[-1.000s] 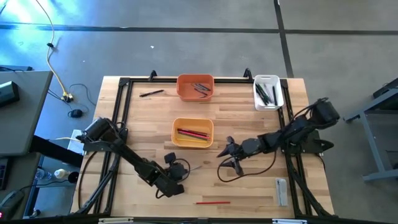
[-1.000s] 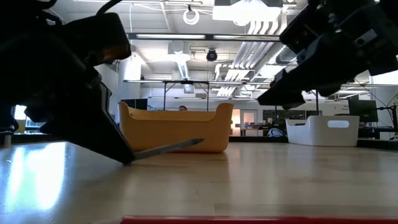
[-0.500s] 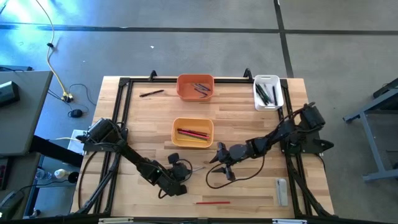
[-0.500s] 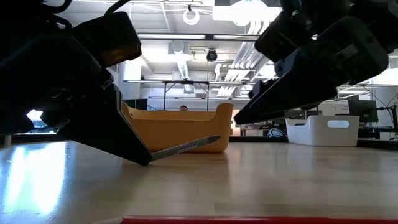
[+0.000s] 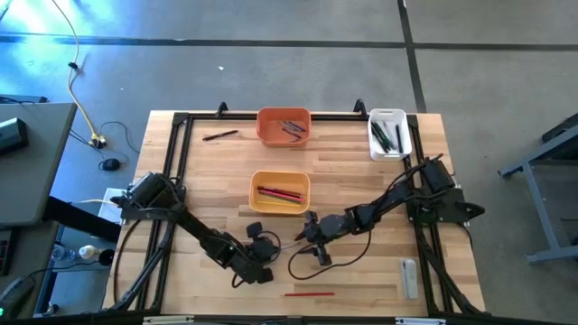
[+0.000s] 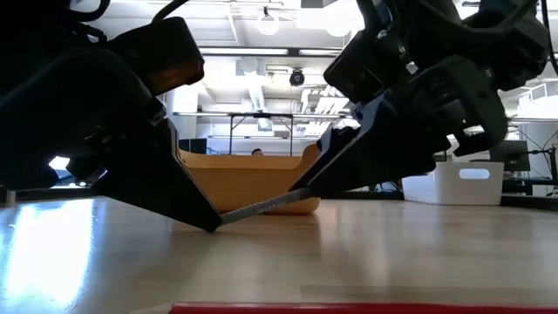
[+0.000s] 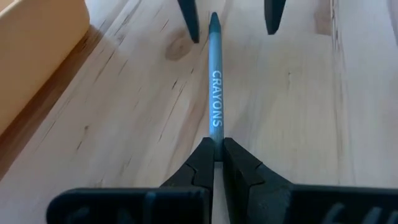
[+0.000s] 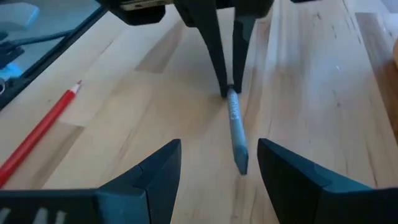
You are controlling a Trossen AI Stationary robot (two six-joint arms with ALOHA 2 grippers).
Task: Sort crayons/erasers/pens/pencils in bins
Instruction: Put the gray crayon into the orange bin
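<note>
A grey crayon (image 7: pixel 215 93) is pinched by the left gripper (image 7: pixel 217 148) on the wooden table (image 5: pixel 352 162). Its tip is flanked by the wide-apart right gripper (image 8: pixel 217 163), near the yellow-orange bin (image 5: pixel 279 191).

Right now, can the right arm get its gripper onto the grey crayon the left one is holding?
Probably yes. The right gripper is open with its fingers on either side of the grey crayon's free tip, and nothing lies between. The left gripper pinches only the other end.

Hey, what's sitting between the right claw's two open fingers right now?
The free tip of the grey-blue wax crayon, whose other end the left claw pinches. The right claw straddles it without touching; the right wrist view shows this.
</note>
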